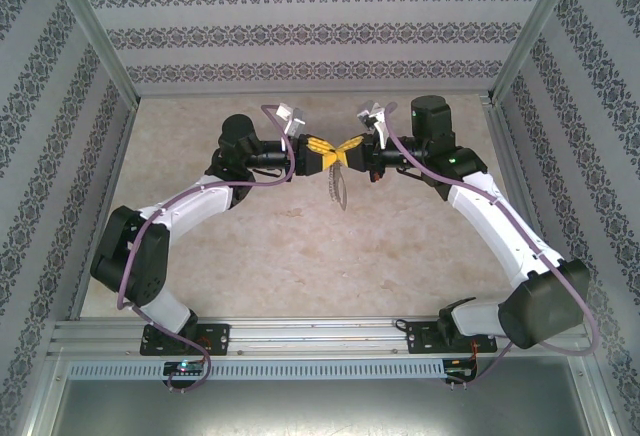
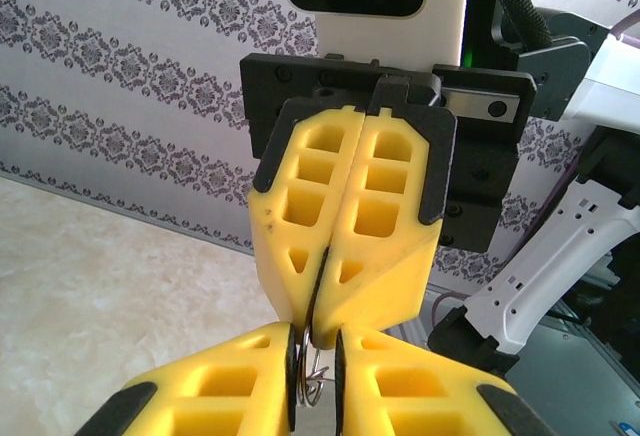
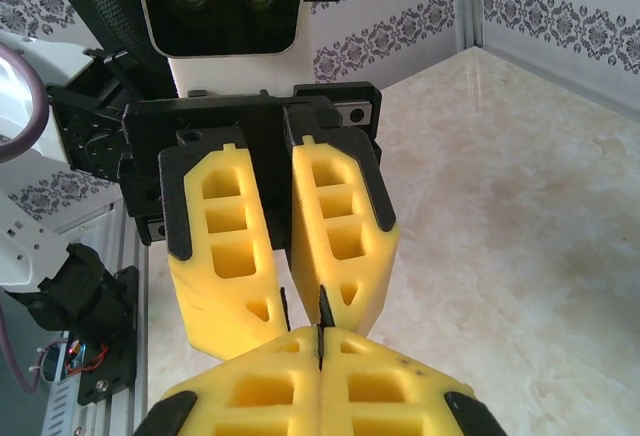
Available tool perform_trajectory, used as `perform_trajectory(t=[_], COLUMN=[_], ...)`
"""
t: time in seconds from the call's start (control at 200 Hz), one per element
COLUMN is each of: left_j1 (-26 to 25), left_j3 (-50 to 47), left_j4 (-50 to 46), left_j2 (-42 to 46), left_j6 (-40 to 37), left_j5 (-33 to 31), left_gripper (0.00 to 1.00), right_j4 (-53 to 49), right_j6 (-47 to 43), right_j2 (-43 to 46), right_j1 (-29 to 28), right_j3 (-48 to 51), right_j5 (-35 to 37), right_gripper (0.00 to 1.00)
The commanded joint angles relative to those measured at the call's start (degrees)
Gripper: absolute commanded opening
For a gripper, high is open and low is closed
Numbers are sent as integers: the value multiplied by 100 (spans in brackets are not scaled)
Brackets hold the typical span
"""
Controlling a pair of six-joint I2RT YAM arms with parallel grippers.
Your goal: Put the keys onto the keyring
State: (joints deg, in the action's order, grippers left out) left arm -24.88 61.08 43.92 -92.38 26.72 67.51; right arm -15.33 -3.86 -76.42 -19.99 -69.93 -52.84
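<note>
The right gripper [image 3: 320, 344] is held in mid-air, well above the marble-patterned table [image 1: 250, 266], with its yellow fingers [image 2: 300, 216] pressed flat together along their whole length. A thin dark sliver pokes out of the seam at its tips; what it is cannot be made out.

The left gripper [image 2: 317, 356] faces the right gripper tip to tip, almost touching it. Its own fingers [image 2: 230, 381] stand a narrow slot apart. A thin silver wire loop [image 2: 312, 376] sits in that slot, directly under the right gripper's tips. Whether the left pads actually bear on the wire or merely flank it cannot be told.

From above, the keyring [image 1: 338, 188] shows as a dark, slender shape hanging just below the right gripper's tips, where the two grippers meet, and clear of the table. It hangs slightly tilted. Which gripper carries its weight cannot be told from the overhead view.
</note>
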Motion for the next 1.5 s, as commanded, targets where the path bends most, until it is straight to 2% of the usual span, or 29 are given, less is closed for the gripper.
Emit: perform_trajectory(t=[0.0,0.19,0.3,0.545,0.6,0.724,0.804,1.014,1.089,1.289,1.494], left_j1=[-95,-173,-199,-201,-202,-201,-201,-202,-200,-202,-202], left_j3=[5,-7,-8,-48,-84,-121,-131,-69,-35,93,94], left_j4=[526,564,612,765,720,348,176,-91,-151,-704,-897], left_j2=[-47,-48,-52,-24,36,263,398,575,600,672,736], left_j6=[182,218,237,256,172,-213,-394,-580,-606,-863,-962], left_j5=[148,260,325,161,21,-210,-265,-225,-168,-92,-124], left_gripper=[16,8,0,0,0,0,0,0,0,0,0], right_j4=[304,424,495,683,895,1674,2003,2647,3019,3846,4022], right_j6=[121,185,226,395,611,1219,1490,1826,1942,1904,1621], right_j2=[143,122,110,117,174,591,920,1699,1857,2118,2147], right_j1=[29,32,38,57,135,438,566,563,514,-6,-752], right_j3=[91,129,138,168,254,716,1045,2217,2701,3671,3999], right_j5=[-126,-115,-104,-28,86,183,391,1934,2211,2746,3388], right_gripper=[0,0,0,0,22,39,42,51,52,55,62])
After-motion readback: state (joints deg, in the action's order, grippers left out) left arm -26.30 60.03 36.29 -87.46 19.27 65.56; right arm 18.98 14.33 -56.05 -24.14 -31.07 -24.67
